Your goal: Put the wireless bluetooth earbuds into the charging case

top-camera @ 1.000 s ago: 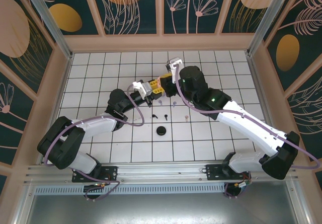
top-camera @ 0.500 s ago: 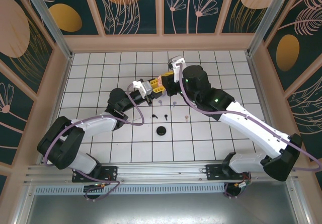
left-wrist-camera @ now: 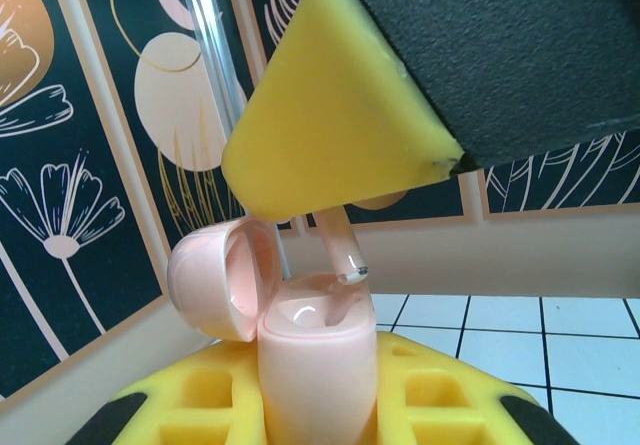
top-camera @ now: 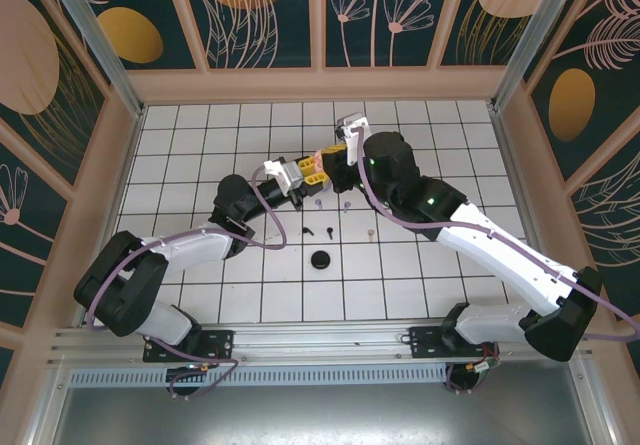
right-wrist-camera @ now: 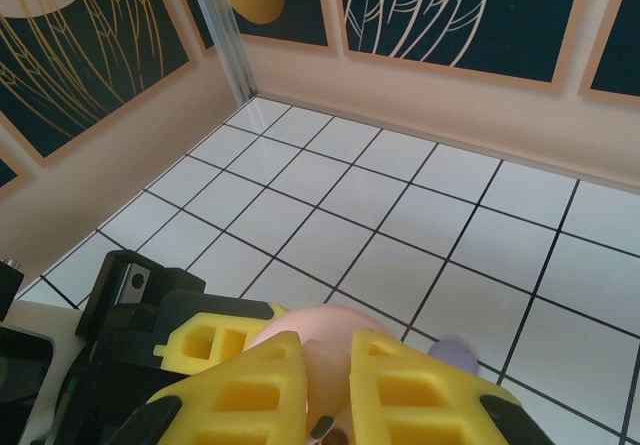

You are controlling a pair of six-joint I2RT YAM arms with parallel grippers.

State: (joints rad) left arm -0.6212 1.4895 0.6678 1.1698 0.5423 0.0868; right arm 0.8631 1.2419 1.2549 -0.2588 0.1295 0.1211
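My left gripper (left-wrist-camera: 318, 410) is shut on the pink charging case (left-wrist-camera: 315, 365), holding it upright with its lid (left-wrist-camera: 212, 277) swung open to the left. My right gripper (right-wrist-camera: 336, 390) is shut on a pink earbud (right-wrist-camera: 340, 365). Its stem (left-wrist-camera: 340, 248) hangs just above the case's opening, tip pointing at a slot. In the top view both grippers meet above the middle of the table, left gripper (top-camera: 303, 176) and right gripper (top-camera: 326, 160). Two lilac earbuds (top-camera: 318, 205), two black earbuds (top-camera: 328, 232) and another pink earbud (top-camera: 371, 234) lie on the tiles.
A round black case (top-camera: 320, 259) lies on the tiles nearer the arm bases. A small lilac piece (right-wrist-camera: 455, 351) lies on the floor just right of my right fingers. Patterned walls enclose the white grid table (top-camera: 440, 165).
The right arm has shifted slightly, and the two grippers stay close together with the same holds.
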